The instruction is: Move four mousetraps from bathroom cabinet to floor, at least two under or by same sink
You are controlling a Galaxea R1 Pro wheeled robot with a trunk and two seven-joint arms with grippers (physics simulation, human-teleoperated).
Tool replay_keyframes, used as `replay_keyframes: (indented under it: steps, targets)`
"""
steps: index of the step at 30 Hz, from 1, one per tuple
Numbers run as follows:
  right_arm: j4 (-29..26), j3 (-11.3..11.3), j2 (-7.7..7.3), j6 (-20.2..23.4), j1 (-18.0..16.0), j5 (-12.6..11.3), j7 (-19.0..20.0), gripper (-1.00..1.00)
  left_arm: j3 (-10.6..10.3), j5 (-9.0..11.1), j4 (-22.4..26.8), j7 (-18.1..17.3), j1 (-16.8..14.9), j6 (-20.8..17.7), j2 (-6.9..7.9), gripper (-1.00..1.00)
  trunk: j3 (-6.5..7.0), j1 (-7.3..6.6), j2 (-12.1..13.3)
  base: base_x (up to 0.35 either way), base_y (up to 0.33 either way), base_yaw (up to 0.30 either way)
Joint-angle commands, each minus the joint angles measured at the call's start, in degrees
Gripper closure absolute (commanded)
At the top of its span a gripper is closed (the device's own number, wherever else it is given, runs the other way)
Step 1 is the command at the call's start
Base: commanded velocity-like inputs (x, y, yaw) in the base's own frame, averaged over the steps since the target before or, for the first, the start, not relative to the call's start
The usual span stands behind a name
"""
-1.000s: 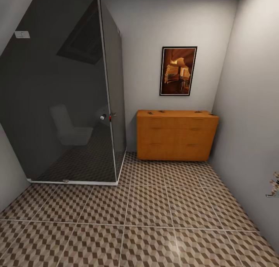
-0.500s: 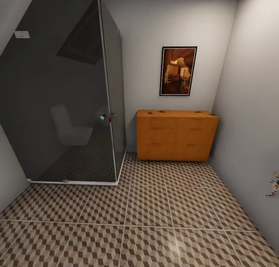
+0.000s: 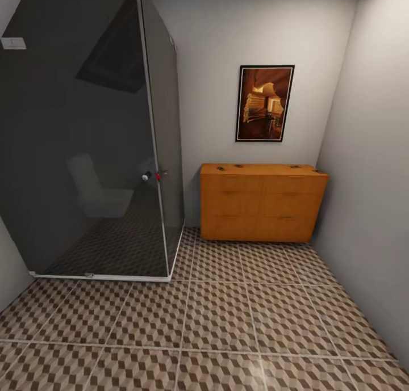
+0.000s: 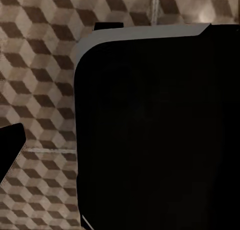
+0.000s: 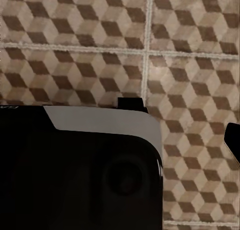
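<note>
A bathroom floor of cube-patterned tiles runs bare from the robot's feet to the orange-brown cabinet against the far wall. The whole head view has shifted since a second ago: the cabinet sits slightly larger and the dark glass shower stall to its left has swung closer to the picture's edge, so the robot itself has rolled forward, not the furniture. That suggests the approach leg is under way, with nothing yet collected. Four small dark marks on the cabinet's top appear to be the mousetraps, too small to make out singly. Both wrist views look down at floor tile past dark robot housing; whether either gripper's fingers are apart or together cannot be told. A clear lane of tiles leads to the cabinet, bounded by the stall's white base rail on the cabinet's left and a grey side wall on its right. A framed picture hangs above the cabinet.
</note>
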State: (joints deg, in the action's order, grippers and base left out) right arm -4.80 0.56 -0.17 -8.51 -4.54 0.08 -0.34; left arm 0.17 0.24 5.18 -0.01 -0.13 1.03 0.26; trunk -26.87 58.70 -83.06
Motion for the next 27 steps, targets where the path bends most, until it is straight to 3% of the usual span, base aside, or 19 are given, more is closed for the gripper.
replay_keyframes:
  steps: [1,15,27]
  targets:
    - [0.0,0.1,0.0,-0.2,0.0,0.0,0.0,-1.0,0.0,0.0,0.0,0.0,0.0,0.1,0.0,-1.0,-0.05,0.03,0.0,0.332,0.0,0.0]
    - [0.0,0.1,0.0,-0.2,0.0,0.0,0.0,-1.0,-0.1,-0.1,0.0,0.0,0.0,0.1,0.0,-1.0,-0.05,0.03,0.0,0.302,0.0,0.0]
    - [0.0,0.1,0.0,-0.2,0.0,0.0,0.0,-1.0,-0.3,-0.3,0.0,-0.1,0.0,0.1,-0.14,-1.0,-0.05,0.03,0.0,0.067,0.0,0.0]
